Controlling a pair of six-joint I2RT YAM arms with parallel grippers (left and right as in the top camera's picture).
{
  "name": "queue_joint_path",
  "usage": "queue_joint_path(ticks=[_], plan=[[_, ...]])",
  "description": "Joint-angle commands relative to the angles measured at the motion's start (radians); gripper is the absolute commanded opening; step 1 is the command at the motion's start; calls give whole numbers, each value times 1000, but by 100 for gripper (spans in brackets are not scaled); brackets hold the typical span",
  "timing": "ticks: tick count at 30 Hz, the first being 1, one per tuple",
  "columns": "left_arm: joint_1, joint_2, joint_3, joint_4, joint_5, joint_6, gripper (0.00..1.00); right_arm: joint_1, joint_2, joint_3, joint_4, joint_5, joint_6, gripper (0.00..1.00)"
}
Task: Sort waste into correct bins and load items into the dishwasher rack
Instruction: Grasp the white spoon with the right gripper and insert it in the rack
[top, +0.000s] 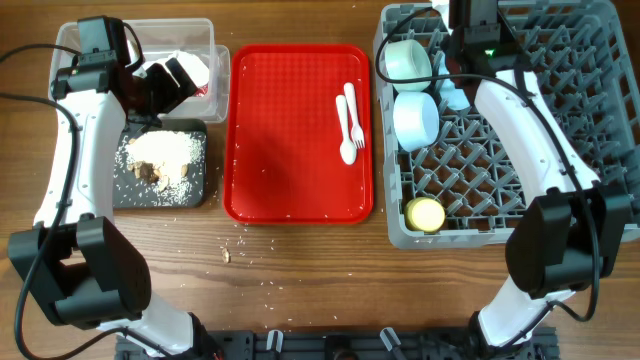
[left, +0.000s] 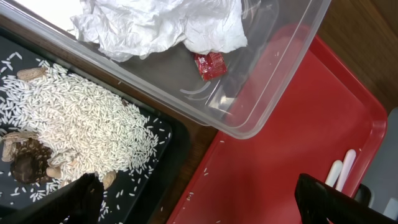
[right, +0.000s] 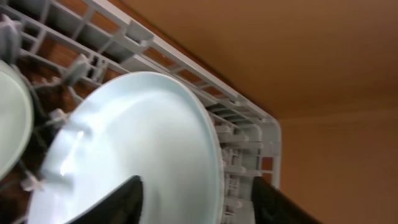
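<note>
The rice-like food scraps (top: 160, 155) (left: 81, 124) lie in the black tray (top: 195, 190) (left: 161, 180). The white napkin (left: 155, 25) and red wrapper (left: 209, 64) lie in the clear tub (top: 215, 40) (left: 267, 93). My left gripper (top: 165, 85) (left: 196, 186) is open and empty, above the edge between black tray and red tray. The rack (top: 560, 60) holds two blue bowls (top: 408, 58) (top: 415, 118), the yellow cup (top: 426, 214) and the upright plate (right: 137, 143). My right gripper (top: 460, 65) (right: 194, 199) is open, its fingers either side of the plate's rim. The fork (top: 355, 125) and spoon (top: 346, 145) lie on the red tray.
The flat red tray (top: 290, 150) (left: 280, 143) sits between the bins and the rack. A few crumbs (top: 228, 255) lie on the wooden table in front of it. The rack's corner wall (right: 267, 143) stands just right of the plate. A bowl's edge (right: 9, 118) shows to its left.
</note>
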Motion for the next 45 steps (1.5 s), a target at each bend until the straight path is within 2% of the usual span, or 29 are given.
queue_joint_path(ticks=[1,4,6,7,9,11,13,15,16,18,23,27,29,35,38,41,45], plan=[[3,-23,17,2,2,-2,100,0,-2,-2,-2,-18,57,80],[3,-23,17,2,2,-2,100,0,-64,5,-3,-13,110,85],[3,-23,17,2,2,-2,100,8,-126,6,-18,-95,139,87],[3,-23,17,2,2,-2,100,21,-166,6,-37,-212,140,87],[3,-23,17,2,2,-2,100,46,-214,6,-62,-454,165,100],[3,-23,17,2,2,-2,100,72,-237,6,-53,-793,252,100],[3,-23,17,2,2,-2,100,81,-221,4,-4,-1085,427,100],[3,-23,17,2,2,-2,100,105,-164,4,12,-1217,516,100],[3,-23,17,2,2,-2,100,115,-145,4,8,-1204,521,100],[3,-23,17,2,2,-2,100,169,-62,4,-23,-1058,531,98],[3,-23,17,2,2,-2,100,280,109,4,-162,-763,584,84],[3,-23,17,2,2,-2,100,293,183,4,-265,-598,631,64],[3,-23,17,2,2,-2,100,296,197,4,-307,-599,632,59],[3,-23,17,2,2,-2,100,323,201,-3,-446,-625,678,57],[3,-23,17,2,2,-2,100,359,205,-20,-437,-627,684,56],[3,-23,17,2,2,-2,100,379,205,-60,-394,-546,710,56],[3,-23,17,2,2,-2,100,378,237,-88,-350,-546,710,48]])
